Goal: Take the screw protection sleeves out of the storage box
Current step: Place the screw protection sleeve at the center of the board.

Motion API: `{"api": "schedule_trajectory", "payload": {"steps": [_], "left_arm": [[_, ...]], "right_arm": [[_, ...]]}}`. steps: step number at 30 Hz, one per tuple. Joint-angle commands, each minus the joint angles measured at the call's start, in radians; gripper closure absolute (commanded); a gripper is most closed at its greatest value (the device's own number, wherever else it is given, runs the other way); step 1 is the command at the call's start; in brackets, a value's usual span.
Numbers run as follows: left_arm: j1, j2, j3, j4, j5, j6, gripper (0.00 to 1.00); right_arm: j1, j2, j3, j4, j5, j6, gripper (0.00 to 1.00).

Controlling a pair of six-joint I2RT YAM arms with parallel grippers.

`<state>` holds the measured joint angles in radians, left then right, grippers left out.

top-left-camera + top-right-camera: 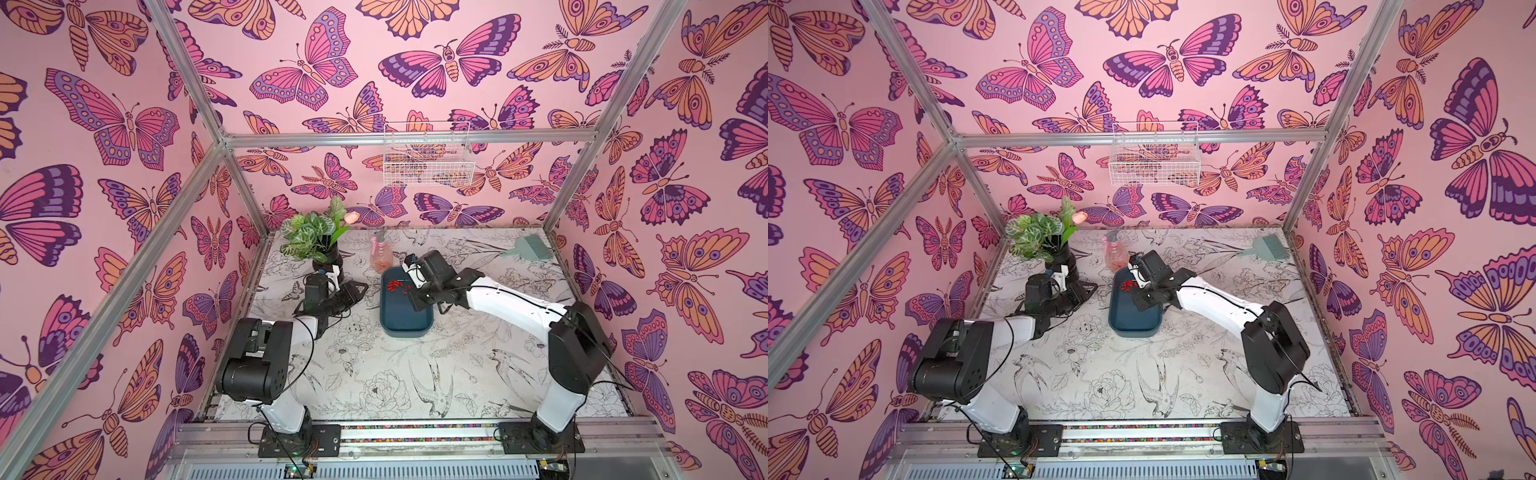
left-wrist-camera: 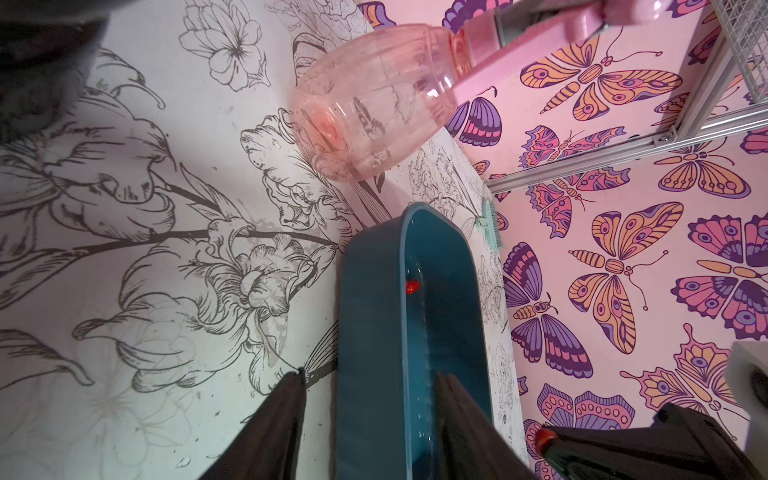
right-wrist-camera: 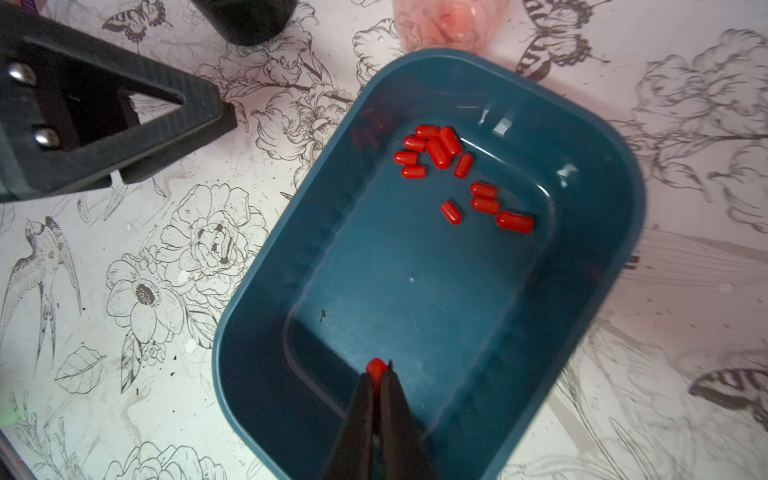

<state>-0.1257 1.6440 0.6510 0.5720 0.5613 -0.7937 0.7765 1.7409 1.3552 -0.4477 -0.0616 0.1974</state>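
Clearly the right end effector [image 3: 380, 374] is pinched almost closed on a single red sleeve [image 3: 376, 368]. The sleeve pokes out between its black fingertips over the near end of the dark teal storage box [image 3: 615, 174]; the tips are held well above the box floor. Ahead of those tips, toward the box's far end, the other screw protection sleeves [image 3: 436, 151] lie loose on the box floor, a tight clump of seven with four more scattered just beside it. Beyond the box from this end effector, a pink spray bottle [image 1: 381, 257] stands close to the far rim on the flower-printed worktop [image 1: 374, 374]. The left end effector [image 2: 371, 376] sits off to the side of the right one, near the box's long wall but apart from it, its jaws partly spread and holding nothing.
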Motion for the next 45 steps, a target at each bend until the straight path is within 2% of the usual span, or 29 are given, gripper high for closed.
{"api": "schedule_trajectory", "payload": {"steps": [1,7,16,23,45], "left_arm": [[-0.008,0.0,0.002,0.009,0.009,0.011,0.45],[-0.012,-0.005,-0.001,0.009,0.002,0.014,0.45],[-0.016,-0.011,-0.002,0.009,-0.002,0.019,0.45],[-0.017,-0.014,-0.004,0.008,-0.004,0.021,0.45],[-0.018,-0.013,-0.003,0.007,-0.001,0.022,0.45]], "right_arm": [[-0.043,-0.095,-0.047,-0.027,0.025,0.022,0.9],[-0.115,-0.216,-0.16,-0.029,0.005,0.037,0.89],[-0.198,-0.258,-0.274,-0.023,-0.041,0.042,0.89],[-0.232,-0.207,-0.297,-0.027,-0.057,0.041,0.89],[-0.247,0.03,-0.147,-0.198,-0.052,0.057,0.85]]}}
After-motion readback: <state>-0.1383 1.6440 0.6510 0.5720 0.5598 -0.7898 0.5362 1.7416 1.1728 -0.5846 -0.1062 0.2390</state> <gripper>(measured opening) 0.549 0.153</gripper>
